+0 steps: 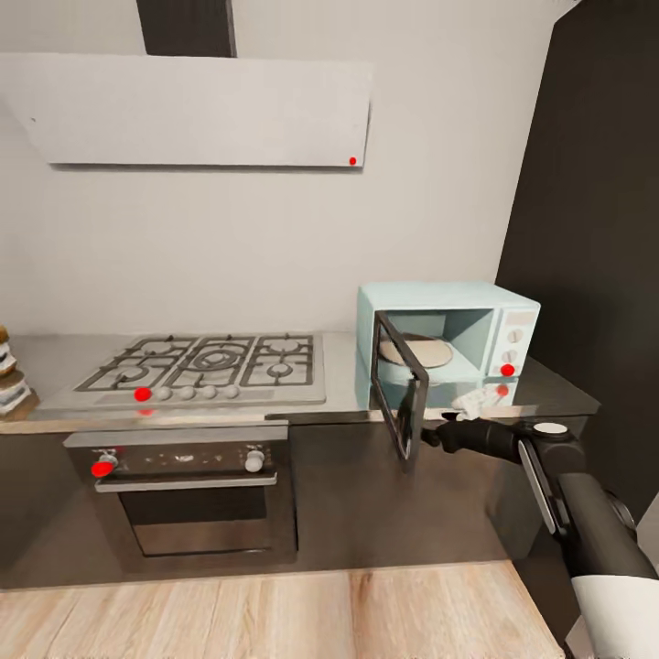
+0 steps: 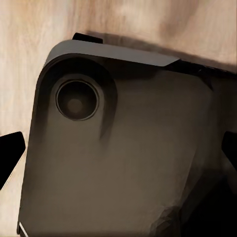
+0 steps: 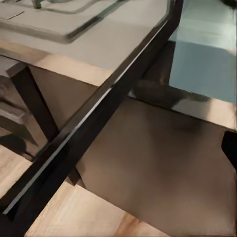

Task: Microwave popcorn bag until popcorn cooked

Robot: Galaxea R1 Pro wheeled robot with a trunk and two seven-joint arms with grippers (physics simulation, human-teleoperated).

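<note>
- The pale-blue microwave [image 1: 476,334] stands at the right end of the grey table [image 1: 343,380], its dark glass door [image 1: 401,394] swung wide open toward the room and overhanging the table's near edge.
- Inside the open cavity lies a round tan turntable plate [image 1: 416,350]; whether anything sits on it cannot be told from here.
- A small whitish crumpled object [image 1: 473,401], possibly the popcorn bag, sits on the table just in front of the microwave's control panel [image 1: 514,343]; it is too small and blurred to identify firmly.
- The robot's right arm [image 1: 558,476] reaches in from the near right, its dark pincer [image 1: 446,430] close beside the lower edge of the open door; whether its fingers are spread or pressed together cannot be told.
- In the right wrist view the door's dark frame [image 3: 94,128] runs diagonally across, with the table beyond it and a patch of the blue microwave casing.
- The left wrist view looks down on a dark rounded part of the robot's own body [image 2: 118,148] above light wood flooring [image 2: 123,19]; the left pincer's dark fingertips [image 2: 9,153] show at opposite edges, held well apart.
- To the left, a gas hob [image 1: 206,366] is set into the table above a dark built-in oven [image 1: 188,494], with a white hood [image 1: 197,110] on the pale wall.
</note>
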